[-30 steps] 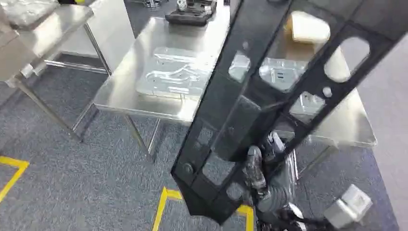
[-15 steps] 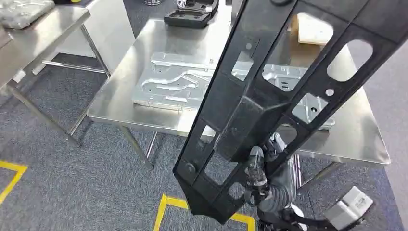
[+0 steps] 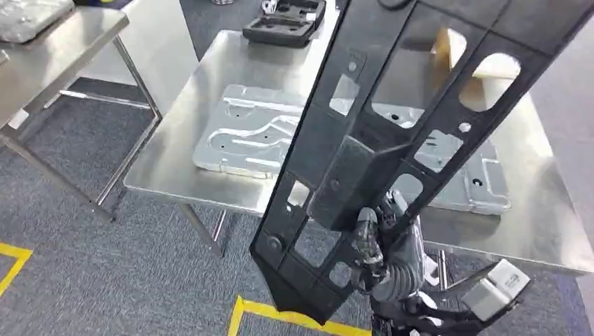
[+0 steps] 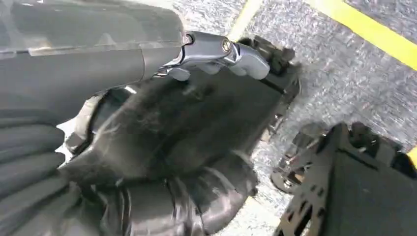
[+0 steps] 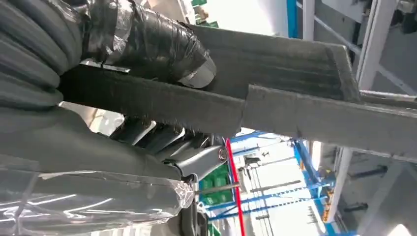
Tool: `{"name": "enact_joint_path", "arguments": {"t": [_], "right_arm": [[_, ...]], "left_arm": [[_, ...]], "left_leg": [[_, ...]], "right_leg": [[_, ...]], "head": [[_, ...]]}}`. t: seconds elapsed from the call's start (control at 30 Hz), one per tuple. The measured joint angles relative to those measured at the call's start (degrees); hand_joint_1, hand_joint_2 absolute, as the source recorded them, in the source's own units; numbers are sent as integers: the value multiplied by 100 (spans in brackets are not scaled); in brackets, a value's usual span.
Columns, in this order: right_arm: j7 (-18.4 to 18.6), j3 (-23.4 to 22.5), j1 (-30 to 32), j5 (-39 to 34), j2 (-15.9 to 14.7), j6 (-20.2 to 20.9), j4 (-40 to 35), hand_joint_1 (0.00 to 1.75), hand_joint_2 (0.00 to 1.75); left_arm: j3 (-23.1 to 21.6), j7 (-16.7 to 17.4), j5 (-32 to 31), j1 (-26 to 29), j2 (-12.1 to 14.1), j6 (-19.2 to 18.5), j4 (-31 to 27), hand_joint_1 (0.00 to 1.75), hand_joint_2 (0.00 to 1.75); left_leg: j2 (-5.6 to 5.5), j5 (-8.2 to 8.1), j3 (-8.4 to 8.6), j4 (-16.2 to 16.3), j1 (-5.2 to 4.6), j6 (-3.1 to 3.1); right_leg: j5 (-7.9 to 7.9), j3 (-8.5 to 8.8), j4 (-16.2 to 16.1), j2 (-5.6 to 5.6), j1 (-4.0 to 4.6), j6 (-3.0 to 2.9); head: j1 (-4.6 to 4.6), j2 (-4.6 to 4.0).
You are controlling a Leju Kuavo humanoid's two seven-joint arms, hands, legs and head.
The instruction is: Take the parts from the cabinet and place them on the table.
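Observation:
A long black plastic frame part (image 3: 392, 140) with several cut-outs stands tilted across the head view, from the floor side up over the table. My right hand (image 3: 382, 255) grips it near its lower end; in the right wrist view the taped thumb (image 5: 147, 44) presses on the part's edge (image 5: 295, 103). Behind the part stands a steel table (image 3: 175, 175) with a stamped silver metal panel (image 3: 245, 136) lying on it. My left hand (image 4: 162, 132) hangs over the carpet with nothing in it, beside the part's lower end (image 4: 354, 187).
A black case (image 3: 284, 28) lies at the table's far end and a beige block (image 3: 490, 66) shows through a cut-out. Another steel table (image 3: 63, 35) stands at the left. Yellow tape (image 3: 294, 316) marks the grey carpet below.
The whole picture has shifted: the table now sits nearer and lower in the head view. The black part stays gripped in my right hand, at much the same tilt.

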Motion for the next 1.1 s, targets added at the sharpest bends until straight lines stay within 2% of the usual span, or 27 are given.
{"name": "enact_joint_path", "arguments": {"t": [0.03,0.1,0.13,0.17,0.2,0.23,0.27,0.3,0.33,0.37,0.4,0.43,0.5,0.57,0.6,0.63,0.67,0.7,0.77,0.8,0.83,0.87,0.93,0.97,1.0,1.03,1.1], "right_arm": [[0,-2,-10,-16,0,-4,7,175,175],[13,-17,5,-55,0,-7,52,175,175],[26,-22,6,-72,0,-9,74,175,175],[46,-24,5,-79,0,-9,92,175,175],[50,-26,5,-83,0,-9,103,175,175],[55,-26,5,-92,0,-7,112,175,175],[55,-26,5,-96,0,-7,123,175,175],[53,-28,12,-99,0,-4,144,175,175],[55,-28,-7,-110,2,-4,162,175,175],[72,-31,8,-114,2,-9,164,175,175],[120,-31,12,-96,2,-24,177,175,175],[201,-31,-18,-37,15,-81,195,175,175],[313,-31,-53,107,28,-171,219,175,175],[716,-31,-118,585,28,-436,260,175,175],[1057,-31,-153,1025,20,-630,302,175,175],[1482,-31,-198,1598,6,-825,361,175,175],[1925,-31,-240,2217,-22,-969,422,175,175],[2396,-31,-291,2887,-61,-1042,459,175,175],[2781,-31,-390,3476,-120,-1051,501,175,175],[2895,-33,-422,3614,-142,-1049,527,175,175],[3022,-37,-472,3761,-166,-1049,544,175,175],[3240,-48,-519,3997,-190,-1032,562,175,175],[3717,-52,-602,4567,-293,-888,612,175,175],[3909,-70,-671,4825,-359,-806,621,175,175],[4039,-105,-736,5007,-426,-733,632,175,175],[4138,-125,-807,5135,-486,-669,634,175,175],[4431,-153,-916,5515,-604,-437,645,175,175]], "left_arm": [[0,-2,7,-6,2,2,0,0,175],[0,0,11,1,2,2,0,0,175],[0,0,13,14,2,2,0,0,175],[0,2,13,25,2,2,0,0,175],[0,4,13,28,2,2,0,0,175],[0,7,13,26,2,2,0,0,175],[0,7,13,28,2,2,0,0,175],[0,7,13,43,2,2,0,0,175],[2,9,13,44,2,2,0,0,175],[2,11,9,29,2,13,0,0,175],[2,2,7,22,9,13,0,0,175],[2,-11,5,18,13,13,0,0,175],[2,-31,4,15,17,13,0,0,175],[2,-48,7,15,20,20,0,0,175],[2,-48,11,16,26,24,0,0,175],[2,-46,13,12,31,31,0,0,175],[4,-35,11,8,42,37,0,0,175],[4,-13,7,8,50,39,0,0,175],[4,26,-9,13,79,42,0,0,175],[4,44,-13,28,109,44,6,0,175],[4,53,-20,17,120,50,7,0,175],[7,57,-35,9,125,55,5,0,175],[7,68,-94,14,166,57,7,0,175],[7,83,-103,17,170,57,7,0,175],[7,88,-120,13,186,52,7,0,175],[7,90,-140,2,190,46,4,0,175],[7,92,-168,-15,190,17,4,0,175]], "left_leg": [[2,-41,41,1,2,21],[0,-156,153,1,-1,24],[-9,-216,228,2,-1,24],[-19,-286,323,2,1,22],[-34,-362,429,2,6,12],[-42,-452,551,2,10,-6],[-42,-553,650,2,13,-30],[-46,-627,702,69,-17,-62],[-86,-671,672,74,-18,-83],[-64,-739,648,102,-27,-125],[-54,-722,713,110,-21,-151],[-58,-697,686,164,-25,-168],[-27,-698,438,612,-9,-220],[-14,-1000,-53,1332,21,-296],[-9,-1170,-270,1594,29,-320],[-6,-1242,-426,1714,32,-332],[-1,-1138,-473,1634,32,-325],[1,-856,-417,1346,31,-306],[2,-75,-120,383,12,-206],[15,-106,-96,308,-7,-162],[13,-224,-147,255,-72,-132],[7,-147,-57,114,-78,-68],[-3,-102,-48,100,-89,-54],[6,-36,37,-44,13,-28],[23,-31,106,-91,-3,-41],[30,-45,138,-103,4,-17],[30,-72,155,-94,10,-1]], "right_leg": [[-79,-298,417,0,-7,23],[-463,-885,1063,0,-17,49],[-620,-1071,1153,-1,-17,55],[-630,-1173,1055,-1,-18,53],[-499,-1183,804,-1,-18,49],[-153,-1135,414,-1,-17,40],[434,-1084,-40,-2,-17,29],[1013,-1144,-348,-11,-7,6],[769,-1117,-252,-23,8,-62],[919,-1106,-242,3,24,-98],[861,-1099,-245,0,25,-152],[848,-1066,-256,6,8,-176],[803,-969,-317,3,-12,-234],[735,-915,-327,3,-4,-266],[698,-886,-325,4,2,-275],[659,-846,-320,7,6,-279],[619,-800,-314,12,11,-280],[576,-741,-305,23,22,-278],[491,-603,-308,39,43,-275],[482,-583,-359,35,30,-267],[498,-583,-361,38,21,-240],[487,-625,-351,39,16,-203],[471,-577,-398,33,15,-153],[385,-579,-293,17,55,-134],[349,-639,-176,8,55,-99],[177,-765,123,16,45,-81],[-158,-1211,956,15,11,-19]], "head": [[-2,-2],[-8,-2],[-4,-2],[-11,-2],[-8,-2],[-6,-2],[-6,-2],[22,-2],[9,-2],[-22,-2],[-15,-2],[-17,-2],[-35,-2],[-39,-2],[-43,-2],[-39,-2],[-46,-2],[-39,-2],[-39,-2],[-6,-2],[3,-2],[-50,-2],[-32,-2],[-37,0],[-37,0],[-19,-2],[-24,-2]]}}
